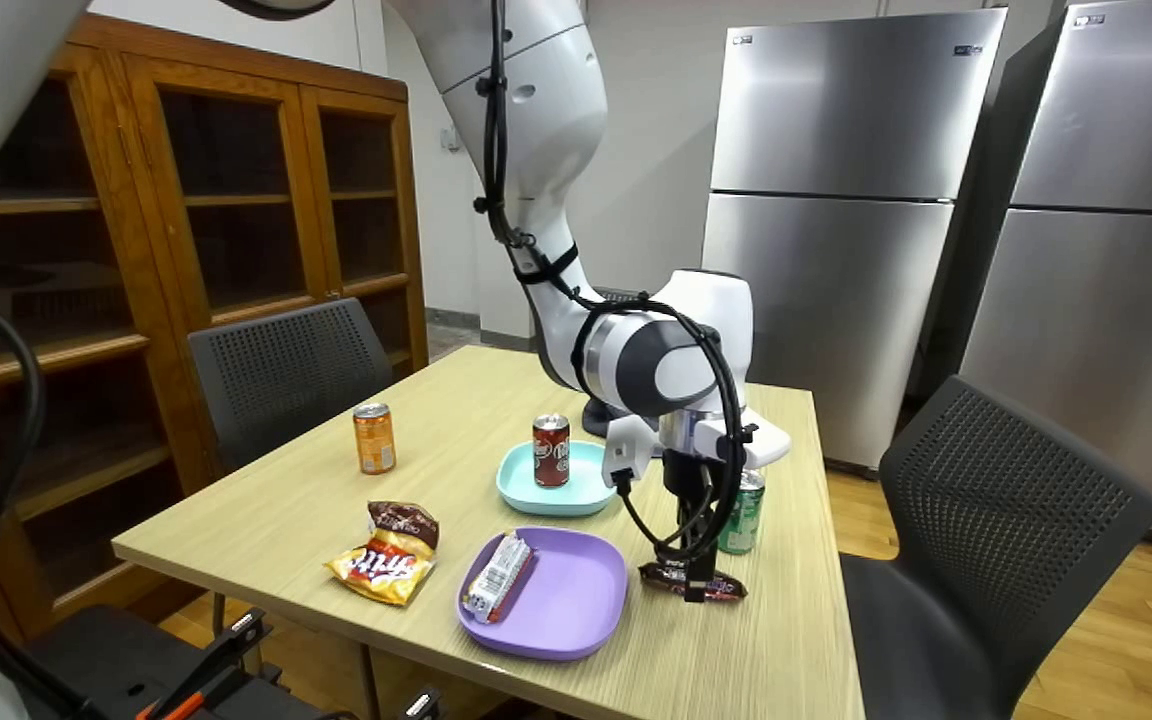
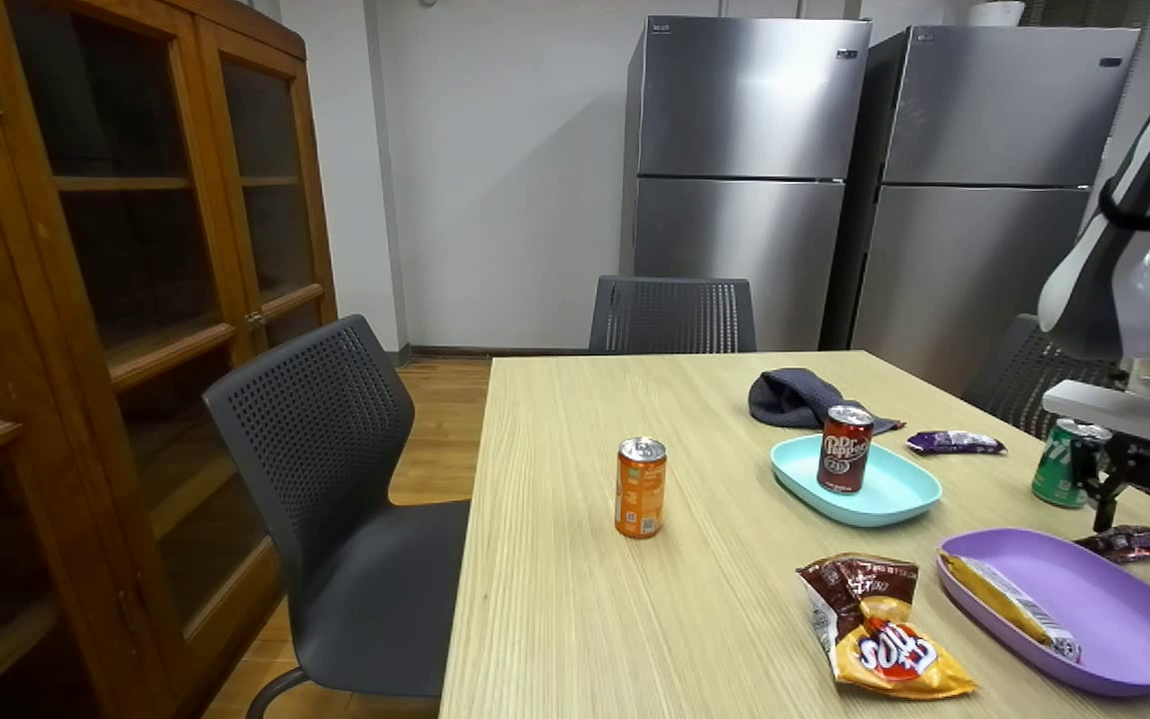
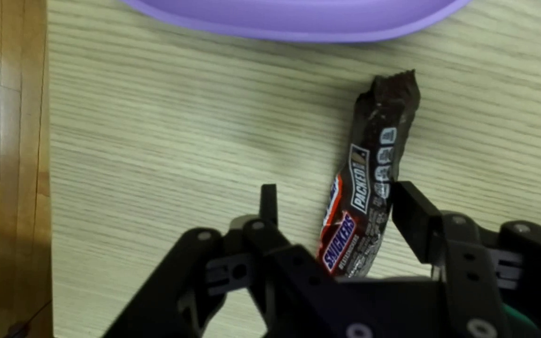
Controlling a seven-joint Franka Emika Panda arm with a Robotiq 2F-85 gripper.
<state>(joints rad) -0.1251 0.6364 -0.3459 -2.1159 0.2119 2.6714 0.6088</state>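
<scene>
A dark brown Snickers bar [image 3: 369,164] lies on the table between the fingers of my gripper [image 3: 334,188]. The right-hand finger [image 3: 411,216] in the wrist view appears to touch the wrapper's edge, while a gap separates the left-hand finger [image 3: 268,202] from it. The jaws stand partly open, straddling the bar, whose lower end is hidden by the gripper body. In an exterior view the gripper [image 2: 1140,539] points down at the bar [image 2: 1129,542]. Close by is a purple plate [image 1: 576,590] holding a wrapped bar [image 1: 499,580]. A green can [image 1: 741,515] stands right behind the gripper.
A teal plate [image 1: 586,495] bears a Dr Pepper can [image 1: 551,450]. An orange can [image 1: 374,438] and a yellow-brown snack bag [image 1: 386,560] sit farther off. A purple wrapper [image 2: 954,442] and dark cloth [image 2: 785,396] lie at the back. Chairs surround the table.
</scene>
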